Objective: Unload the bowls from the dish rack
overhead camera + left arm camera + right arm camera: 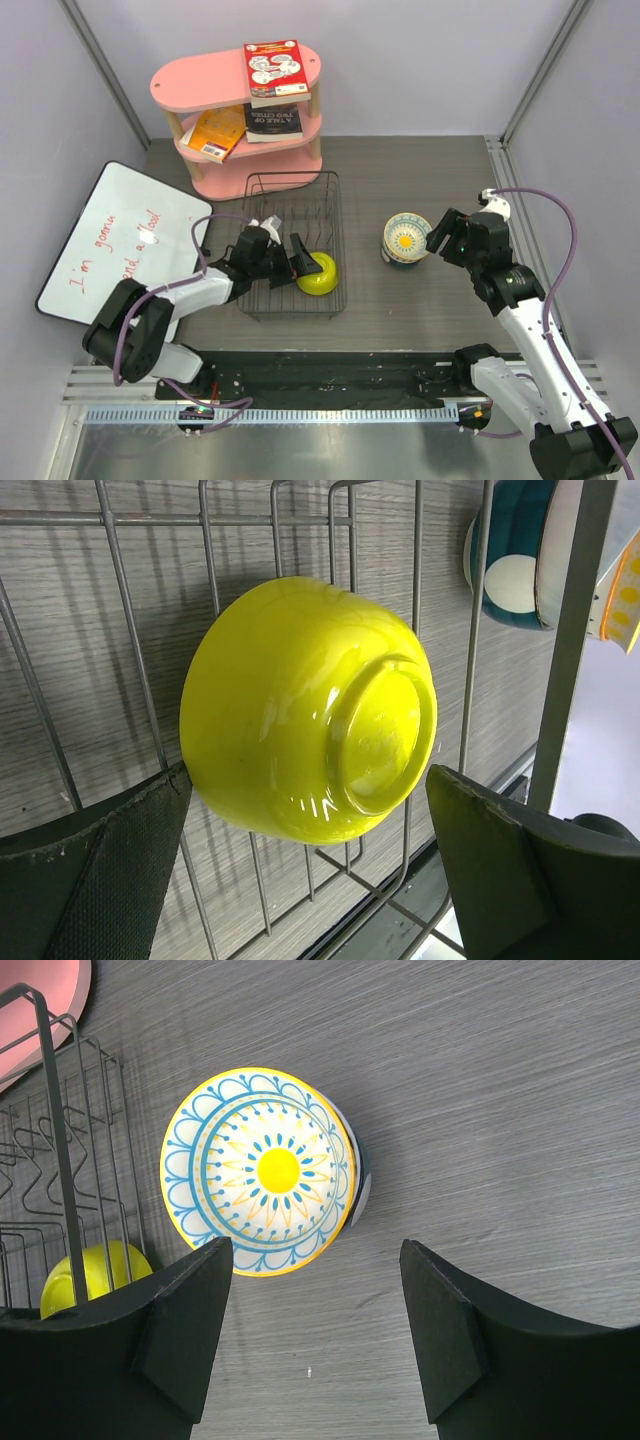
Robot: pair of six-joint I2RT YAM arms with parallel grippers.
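The black wire dish rack (262, 200) stands at the table's middle left. A yellow-green bowl (320, 273) lies tipped in its near right corner, foot towards the left wrist camera (300, 705). My left gripper (298, 260) reaches into the rack and is open, its fingers (110, 870) on either side of the bowl's lower part. A bowl with a yellow-centred pattern (406, 237) sits upright, stacked in a teal-and-white bowl, on the table to the right of the rack (260, 1170). My right gripper (441, 240) hovers just right of it, open and empty (315, 1330).
A pink three-level shelf (200, 80) with books stands behind the rack. A whiteboard (120, 240) lies at the left. The rack's upright tines (300, 215) and side wires (470, 680) surround the yellow-green bowl. Grey walls close in both sides.
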